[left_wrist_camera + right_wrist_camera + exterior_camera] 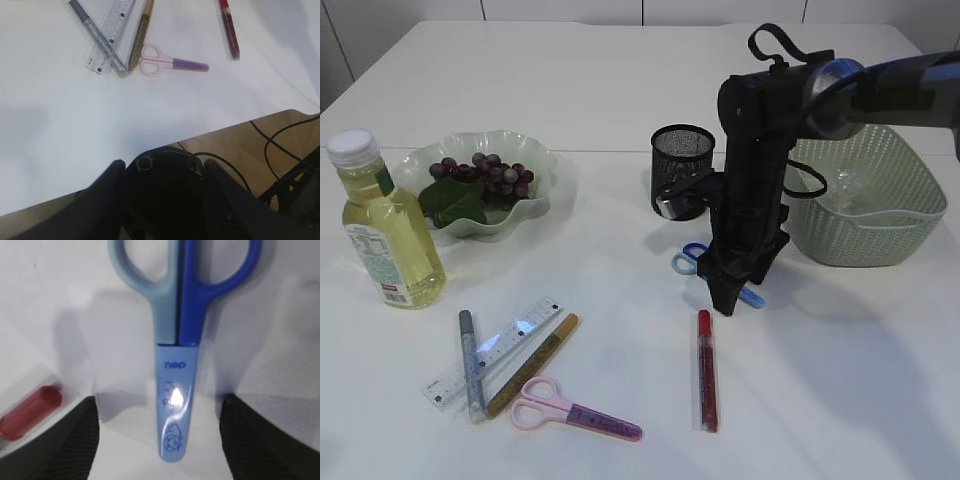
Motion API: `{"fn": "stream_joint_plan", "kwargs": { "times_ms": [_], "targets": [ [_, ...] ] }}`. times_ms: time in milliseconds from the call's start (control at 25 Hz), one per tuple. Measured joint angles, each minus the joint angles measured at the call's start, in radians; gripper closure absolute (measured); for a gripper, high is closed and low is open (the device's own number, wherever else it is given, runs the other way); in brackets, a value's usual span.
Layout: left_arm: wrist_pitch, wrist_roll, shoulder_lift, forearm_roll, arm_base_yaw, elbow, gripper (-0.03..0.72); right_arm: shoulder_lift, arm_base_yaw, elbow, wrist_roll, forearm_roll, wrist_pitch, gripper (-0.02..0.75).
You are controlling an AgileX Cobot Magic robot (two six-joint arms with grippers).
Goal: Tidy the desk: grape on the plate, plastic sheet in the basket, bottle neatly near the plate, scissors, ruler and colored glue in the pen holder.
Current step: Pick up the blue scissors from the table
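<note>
Altogether two scissors: blue (176, 355) between the right tool's (159, 432) open fingers, pink (575, 411) at the ruler's (495, 350) four o'clock; three glue pens; left tool (164, 200) open.

1. Bottle (383, 235): pale yellow liquid, white cap, green/white label w/ red bit
2. Grapes (485, 173) dark purple, green leaf; plate (542, 190) translucent pale green
3. Pen holder (682, 165) black mesh; basket (905, 215) pale green weave
4. Scissors: pink/purple (575, 411); light + dark blue (177, 335)
5. Glue: red (706, 369), gold (534, 364), silver (472, 364); ruler (495, 350) clear
6. Table (840, 380) white
</note>
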Motion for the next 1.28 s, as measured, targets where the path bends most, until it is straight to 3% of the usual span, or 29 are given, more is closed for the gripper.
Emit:
{"fn": "stream_joint_plan", "kwargs": {
  "times_ms": [280, 920, 1000, 1280],
  "targets": [
    [0.000, 0.000, 0.000, 0.000, 0.000, 0.000, 0.326, 0.002, 0.000, 0.000, 0.010, -0.051, 0.000, 0.155],
    [0.000, 0.000, 0.000, -0.002, 0.000, 0.000, 0.326, 0.002, 0.000, 0.000, 0.053, -0.039, -0.002, 0.155],
    [0.000, 0.000, 0.000, -0.002, 0.000, 0.000, 0.327, 0.002, 0.000, 0.000, 0.053, -0.039, -0.002, 0.177],
    [0.000, 0.000, 0.000, -0.002, 0.000, 0.000, 0.342, 0.002, 0.000, 0.000, 0.055, -0.039, -0.002, 0.359]
  ]
}}
